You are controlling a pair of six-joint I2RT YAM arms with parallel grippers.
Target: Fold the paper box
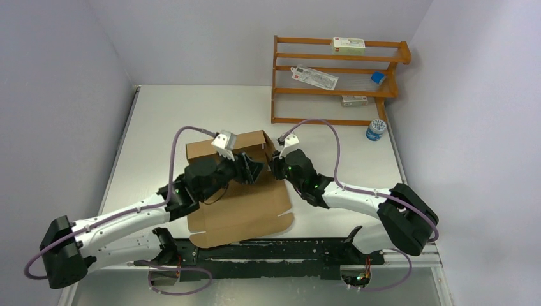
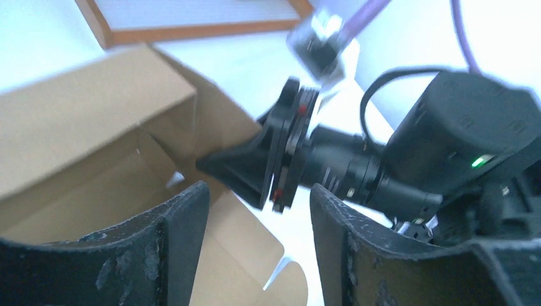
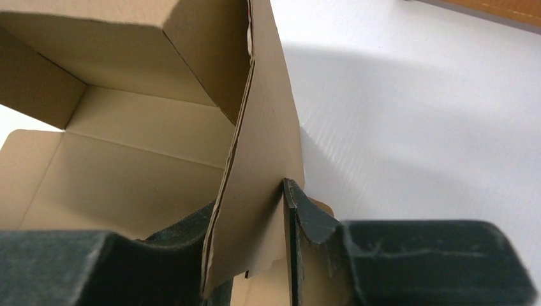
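- Pinching the upright side flap (image 3: pixel 261 146) of the paper box (image 1: pixel 245 207), the right gripper (image 3: pixel 255 236) is clenched on the cardboard near the flap's lower edge, one finger on each face.
- Released, the left gripper (image 2: pixel 258 210) has its fingers well apart with nothing between them. It hovers over the box's floor, and the right gripper's fingers sit just ahead of its tips.
- The box lies under and between both tools. Its far wall is raised beyond the fingertips, and a flat panel is spread on the table (image 1: pixel 159 115) behind the wrists, toward the arm bases.
- The step in hand looks like folding the side flap inward so it stands square against the far wall's corner.
- To do it well, the right gripper should swing the flap about its crease rather than drag it, since the light sheet will probably slide on the smooth table.
- The free left gripper seems best used pressing down on the floor below it, or bracing the wall ahead of it.
- The two sets of fingers are close, so any inward push risks a clash. Too hard a pinch could also crush the corrugation.
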